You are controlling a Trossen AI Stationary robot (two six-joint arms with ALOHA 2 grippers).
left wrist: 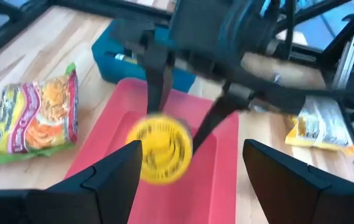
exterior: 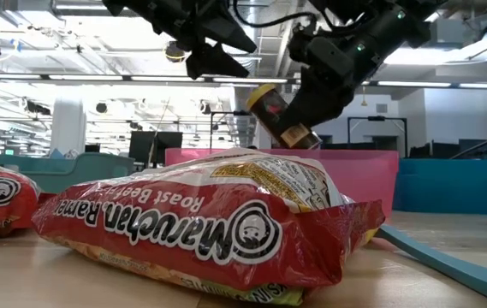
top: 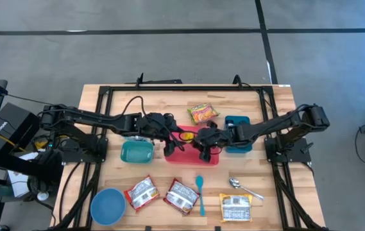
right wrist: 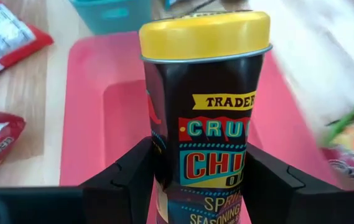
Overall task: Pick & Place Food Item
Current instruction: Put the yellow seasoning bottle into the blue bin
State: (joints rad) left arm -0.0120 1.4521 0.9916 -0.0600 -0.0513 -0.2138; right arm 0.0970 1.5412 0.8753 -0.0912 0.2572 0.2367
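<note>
Yellow-lidded seasoning tin (right wrist: 204,118) hangs tilted over the pink tray (top: 192,156) at mid-bench, clamped in the right pincer (right wrist: 198,171). Left pincer (left wrist: 192,165) hovers just beside it, fingers spread, empty. Released while tilted, the tin would likely topple and roll.

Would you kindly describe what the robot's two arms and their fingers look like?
Both arms are dark, jointed and slim, with black cables looping along them. The left gripper and right gripper each end in two black, angular fingers, flat-faced and tapering.
</note>
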